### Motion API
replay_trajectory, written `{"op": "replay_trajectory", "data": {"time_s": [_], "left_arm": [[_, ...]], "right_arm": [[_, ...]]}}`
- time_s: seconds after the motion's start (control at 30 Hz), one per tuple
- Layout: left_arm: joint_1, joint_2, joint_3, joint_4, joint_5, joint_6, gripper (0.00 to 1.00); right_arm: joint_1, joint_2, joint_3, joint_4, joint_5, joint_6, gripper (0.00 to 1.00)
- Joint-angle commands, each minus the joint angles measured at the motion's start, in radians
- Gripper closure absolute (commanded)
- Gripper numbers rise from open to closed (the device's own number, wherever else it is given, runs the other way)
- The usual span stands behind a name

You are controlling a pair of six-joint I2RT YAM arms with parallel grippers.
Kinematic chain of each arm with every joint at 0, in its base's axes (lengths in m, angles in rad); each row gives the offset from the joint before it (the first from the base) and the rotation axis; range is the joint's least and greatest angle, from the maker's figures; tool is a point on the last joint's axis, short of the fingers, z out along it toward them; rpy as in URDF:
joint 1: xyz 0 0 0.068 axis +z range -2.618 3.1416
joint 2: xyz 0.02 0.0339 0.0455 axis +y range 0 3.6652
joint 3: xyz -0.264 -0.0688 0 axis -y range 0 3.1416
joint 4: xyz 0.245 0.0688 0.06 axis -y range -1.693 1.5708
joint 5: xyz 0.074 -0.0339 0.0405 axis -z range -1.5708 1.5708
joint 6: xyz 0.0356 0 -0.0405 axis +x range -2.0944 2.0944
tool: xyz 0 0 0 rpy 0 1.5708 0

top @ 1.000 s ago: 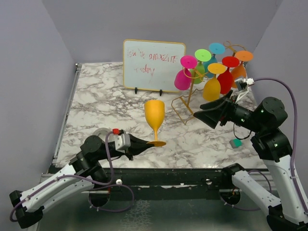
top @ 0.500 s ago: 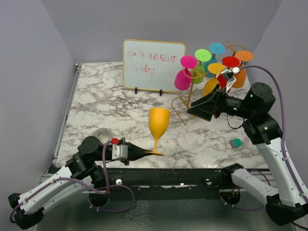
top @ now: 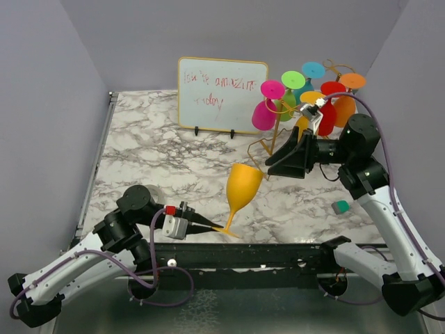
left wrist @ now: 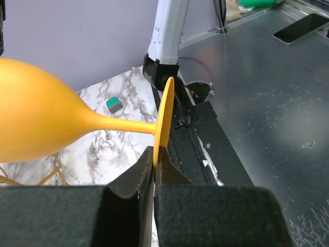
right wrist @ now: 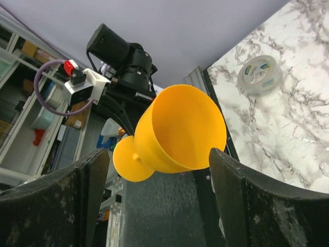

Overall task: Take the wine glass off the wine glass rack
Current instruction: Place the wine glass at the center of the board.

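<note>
My left gripper (top: 221, 228) is shut on the round foot of an orange wine glass (top: 243, 188) and holds it tilted to the right above the table's front edge. In the left wrist view the foot (left wrist: 164, 116) is pinched edge-on between my fingers (left wrist: 134, 177). My right gripper (top: 279, 161) is open and empty, right of the glass bowl and pointed at it. In the right wrist view the bowl (right wrist: 180, 128) sits between my open fingers (right wrist: 92, 185), apart from them. The gold wire rack (top: 274, 132) stands at the back right with several coloured glasses hanging on it.
A white dry-erase board (top: 221, 95) stands at the back centre. A roll of clear tape (right wrist: 259, 74) lies on the marble near the left arm. A small teal block (top: 340, 207) lies at the right front.
My left gripper has moved the orange glass toward the front edge and tilted it. My right gripper has swung left and toward the glass.
</note>
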Motion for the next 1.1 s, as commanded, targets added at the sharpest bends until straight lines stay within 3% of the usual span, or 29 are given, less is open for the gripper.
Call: {"op": "replay_trajectory", "data": {"time_s": [0.0,0.37,0.67,1.07], "left_arm": [[-0.006,0.037,0.038,-0.032,0.086,0.068,1.00],[-0.006,0.085,0.046,-0.021,0.140,0.085,1.00],[-0.006,0.112,0.044,-0.008,0.131,0.103,1.00],[-0.006,0.144,0.049,-0.007,0.095,0.131,1.00]], "right_arm": [[0.006,-0.011,-0.033,0.067,-0.093,0.037,0.17],[0.007,0.029,-0.028,0.104,-0.202,0.056,0.20],[0.055,0.062,-0.041,0.121,-0.242,0.087,0.29],[0.104,0.078,-0.048,0.052,-0.248,0.059,0.59]]}}
